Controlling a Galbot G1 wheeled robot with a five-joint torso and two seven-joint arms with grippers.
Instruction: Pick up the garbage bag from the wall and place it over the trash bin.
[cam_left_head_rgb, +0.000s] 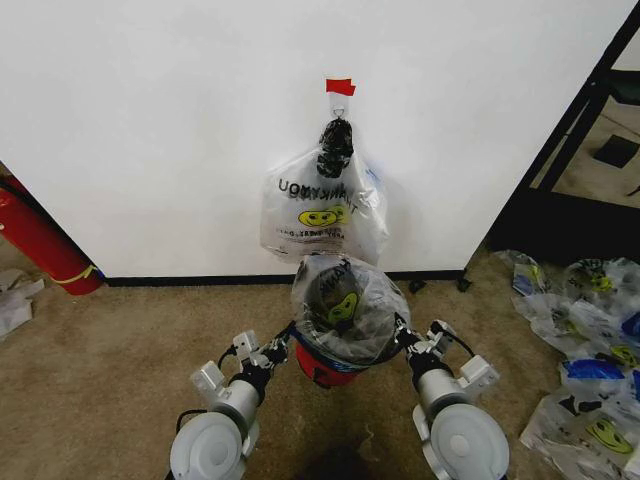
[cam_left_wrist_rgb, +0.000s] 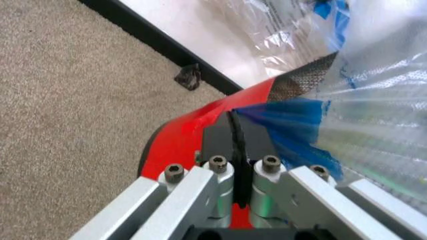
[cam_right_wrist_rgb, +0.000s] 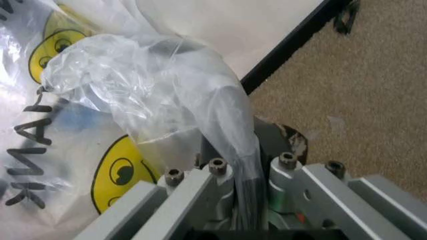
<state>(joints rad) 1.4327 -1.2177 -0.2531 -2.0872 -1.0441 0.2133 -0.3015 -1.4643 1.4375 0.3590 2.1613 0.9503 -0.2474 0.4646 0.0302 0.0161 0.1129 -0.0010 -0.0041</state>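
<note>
The garbage bag (cam_left_head_rgb: 345, 298), clear with a yellow smiley face, lies draped over the top of the trash bin (cam_left_head_rgb: 322, 366), whose red base shows below it. The bin stands on the carpet just in front of the wall (cam_left_head_rgb: 170, 130). My left gripper (cam_left_head_rgb: 283, 346) is at the bin's left side, shut on a blue-tinted fold of the bag (cam_left_wrist_rgb: 287, 125) beside the red bin (cam_left_wrist_rgb: 187, 140). My right gripper (cam_left_head_rgb: 404, 341) is at the bin's right side, shut on a gathered strip of the clear bag (cam_right_wrist_rgb: 227, 120).
A thick bundle of similar bags (cam_left_head_rgb: 322, 205) with a black knot hangs from the hook under red tape (cam_left_head_rgb: 340, 87). A long red cylinder (cam_left_head_rgb: 40, 240) leans at the left. A black shelf frame (cam_left_head_rgb: 570, 150) and a heap of smiley bags (cam_left_head_rgb: 585, 340) are at the right.
</note>
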